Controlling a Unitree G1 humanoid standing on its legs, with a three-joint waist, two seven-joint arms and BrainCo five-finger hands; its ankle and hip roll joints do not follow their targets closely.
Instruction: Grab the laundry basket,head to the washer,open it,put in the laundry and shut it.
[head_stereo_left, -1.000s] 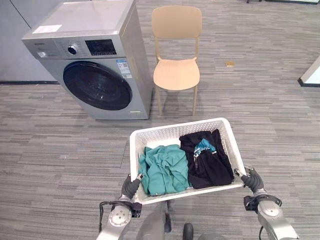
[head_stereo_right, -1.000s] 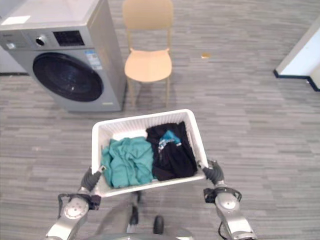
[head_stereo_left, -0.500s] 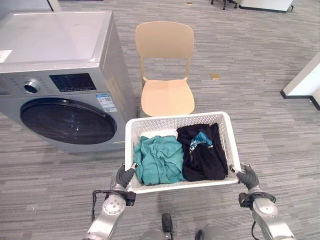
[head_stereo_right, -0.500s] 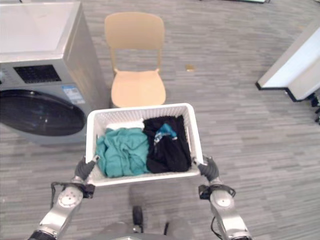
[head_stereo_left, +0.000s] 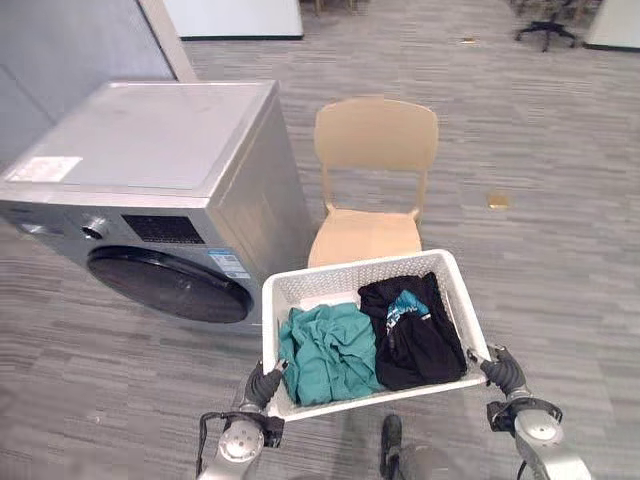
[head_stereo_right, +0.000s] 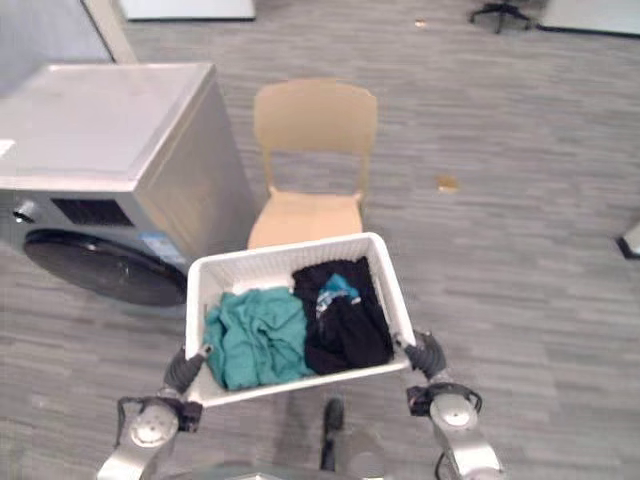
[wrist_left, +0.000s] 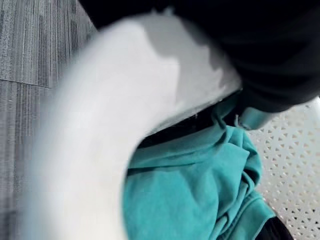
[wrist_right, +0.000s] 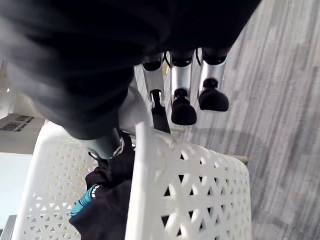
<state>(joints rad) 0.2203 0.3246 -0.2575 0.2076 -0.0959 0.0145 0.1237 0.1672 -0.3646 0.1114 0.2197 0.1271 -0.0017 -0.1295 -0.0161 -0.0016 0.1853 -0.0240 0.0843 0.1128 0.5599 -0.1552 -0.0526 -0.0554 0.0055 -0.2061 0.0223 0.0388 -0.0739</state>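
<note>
Grey plank floor (head_stereo_left: 560, 300) lies open right of the washer (head_stereo_left: 160, 210), whose dark door is shut; a tan chair (head_stereo_left: 372, 190) stands just beside it. I carry the white basket (head_stereo_left: 360, 278) before the chair, long axis crosswise. My left hand (head_stereo_left: 262, 385) and right hand (wrist_right: 182, 95) curl on its end rims, teal cloth (wrist_left: 200, 190) and black cloth (head_stereo_right: 345, 315) inside.

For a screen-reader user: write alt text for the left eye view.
Both hands, left hand and right hand, grip a white laundry basket holding teal clothes and black clothes. Beyond it stand a grey washer, door shut, and a tan chair.
</note>
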